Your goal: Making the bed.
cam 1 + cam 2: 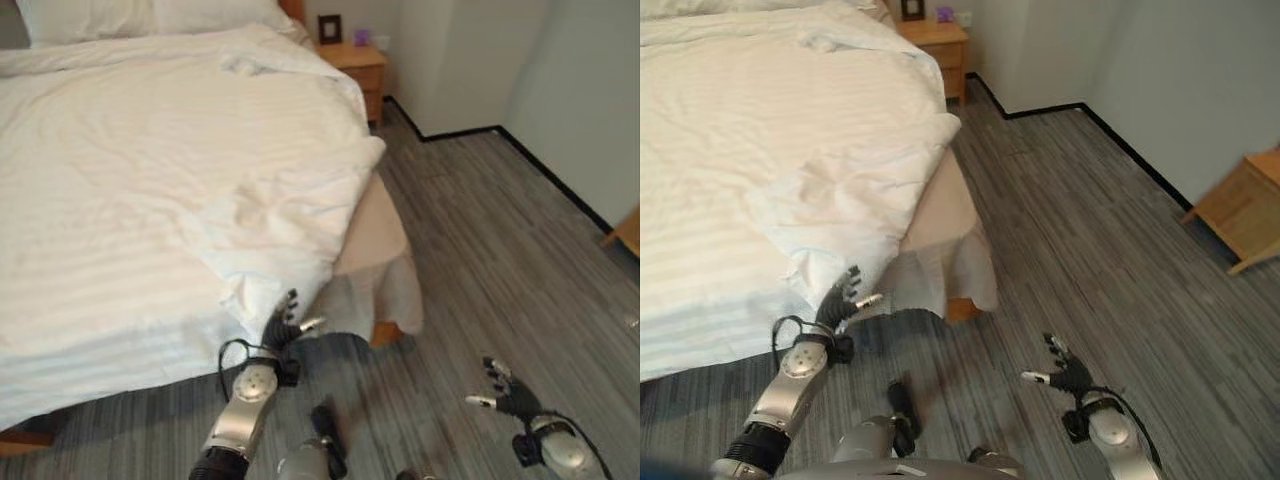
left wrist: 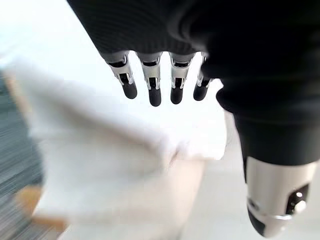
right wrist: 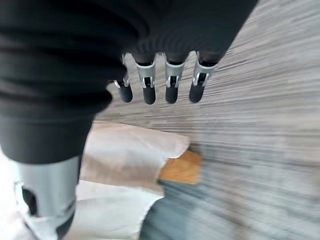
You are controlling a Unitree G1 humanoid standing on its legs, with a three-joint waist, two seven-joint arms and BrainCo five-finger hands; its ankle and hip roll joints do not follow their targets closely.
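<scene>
Silver fingers of the left hand point(image 1: 283, 327) reach out straight and relaxed, holding nothing, just beside the hanging corner of the white duvet point(image 1: 150, 180) at the foot of the bed point(image 1: 375, 240). The right hand point(image 1: 1068, 376) hangs spread and empty over the grey floor point(image 1: 1090, 220), well apart from the bed. A wooden nightstand point(image 1: 356, 66) stands beside the bed's head.
</scene>
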